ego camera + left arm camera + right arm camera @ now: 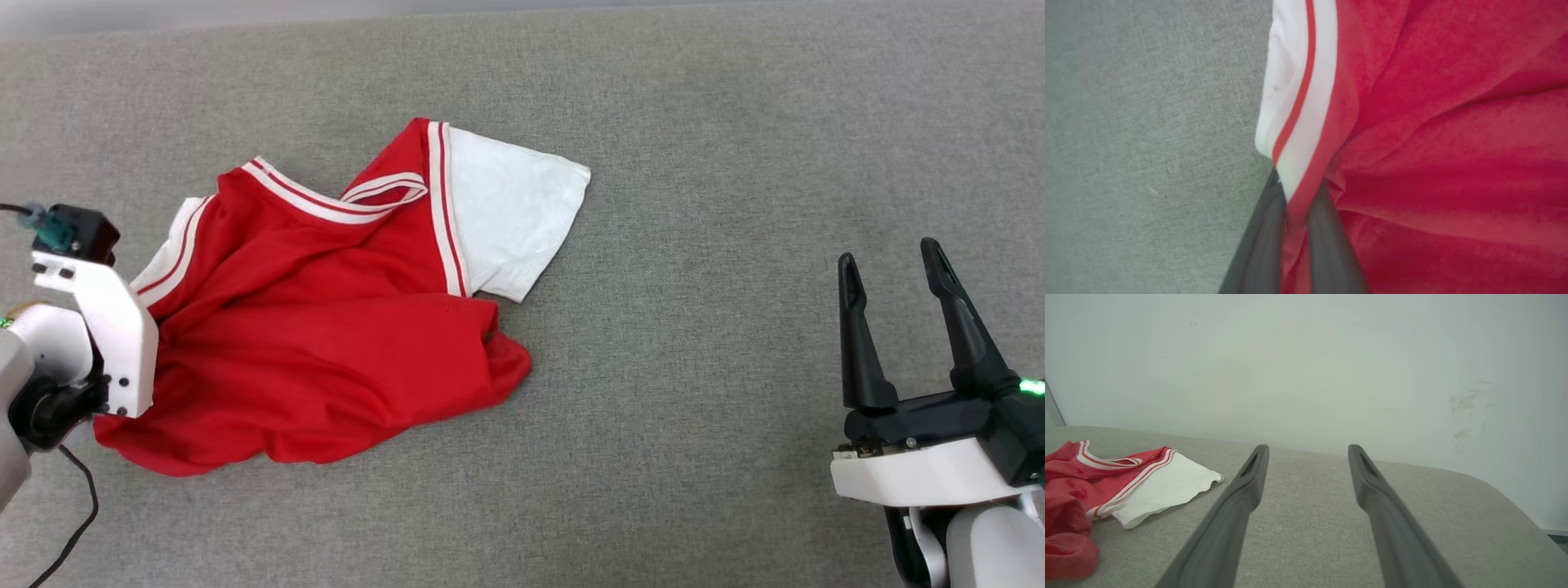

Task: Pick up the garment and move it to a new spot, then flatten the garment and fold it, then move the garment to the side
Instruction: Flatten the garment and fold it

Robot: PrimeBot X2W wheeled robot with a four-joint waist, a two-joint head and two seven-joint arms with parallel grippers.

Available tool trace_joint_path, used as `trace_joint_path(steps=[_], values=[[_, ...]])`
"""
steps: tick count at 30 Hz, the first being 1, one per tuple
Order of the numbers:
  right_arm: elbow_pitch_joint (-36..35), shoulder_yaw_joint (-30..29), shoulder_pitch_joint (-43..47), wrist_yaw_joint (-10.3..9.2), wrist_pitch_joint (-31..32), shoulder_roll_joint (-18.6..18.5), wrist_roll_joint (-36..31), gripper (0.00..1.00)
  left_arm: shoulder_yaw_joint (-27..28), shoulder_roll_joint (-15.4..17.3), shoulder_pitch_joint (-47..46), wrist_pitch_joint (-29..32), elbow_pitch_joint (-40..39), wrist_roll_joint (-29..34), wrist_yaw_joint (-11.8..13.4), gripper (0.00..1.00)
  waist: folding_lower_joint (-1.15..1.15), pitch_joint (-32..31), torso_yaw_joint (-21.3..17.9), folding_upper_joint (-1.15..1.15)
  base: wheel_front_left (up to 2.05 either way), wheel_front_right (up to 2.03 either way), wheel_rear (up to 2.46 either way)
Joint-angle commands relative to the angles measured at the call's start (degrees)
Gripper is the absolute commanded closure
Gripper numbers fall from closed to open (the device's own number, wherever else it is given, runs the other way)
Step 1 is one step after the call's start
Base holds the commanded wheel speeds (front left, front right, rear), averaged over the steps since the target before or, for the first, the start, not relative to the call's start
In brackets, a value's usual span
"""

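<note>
The garment (326, 343), a red T-shirt with white sleeves and striped trim, lies crumpled on the left half of the grey cloth surface (718, 163). One white sleeve (510, 216) spreads flat toward the middle. My left wrist (110, 327) hangs over the shirt's left edge and hides its fingers there. In the left wrist view, my left gripper (1298, 185) is shut on the garment (1433, 163) at the striped sleeve seam (1306, 102). My right gripper (890, 255) stands open at the lower right, well clear of the shirt. Its fingers (1308, 449) hold nothing, with the garment (1069, 498) far to their left.
A pale wall (1306, 355) rises behind the surface's far edge. The surface rounds off at a corner (1506, 498) on the right in the right wrist view. A black cable (77, 523) hangs from my left arm at the lower left.
</note>
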Motion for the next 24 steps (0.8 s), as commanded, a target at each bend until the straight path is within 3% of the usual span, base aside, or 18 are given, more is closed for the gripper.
trace_joint_path(steps=[1, 2, 8, 14, 20, 24], values=[[0.08, -0.04, -0.21, -0.06, -0.11, 0.18, -0.53, 0.0, -0.09, -0.36, 2.0, -0.54, 0.76, -0.78, 0.45, 0.88, 0.0, -0.06, -0.06, 0.0, 0.0, 0.0, 0.0], [0.12, -0.14, -0.08, -0.06, -0.11, 0.18, -0.55, 0.0, 0.03, -0.54, 2.38, -1.4, 0.88, -0.59, 0.66, 0.0, 0.0, -0.15, -0.03, 0.0, 0.0, 0.0, 0.0], [0.42, -0.82, 1.0, -0.06, -0.11, 0.18, -0.79, 0.0, 0.77, 0.07, -3.53, -6.72, -0.99, 4.61, 1.41, 0.0, 0.0, -1.89, 0.35, 0.0, 0.0, 0.0, 0.0], [0.62, -0.69, 1.27, -0.06, -0.11, 0.18, -0.6, 0.0, 0.84, -0.3, -9.55, -7.26, -6.05, 9.23, 1.45, 0.0, 0.0, -3.4, 0.27, 0.0, 0.0, 0.0, 0.0], [0.17, -0.2, 1.28, -0.06, -0.11, 0.19, -0.72, 0.0, 1.0, -4.88, -15.87, -4.54, -11.7, 9.96, -0.02, 0.0, 0.0, -3.38, -0.42, 0.0, 0.0, 0.0, 0.0], [-0.13, 0.36, 0.46, -0.06, -0.11, 0.19, -0.9, 0.0, -0.18, -8.73, -18.73, 0.8, -13.74, 8.5, -2.11, 0.0, 0.0, -2.25, -1.79, 0.0, 0.0, 0.0, 0.0]])
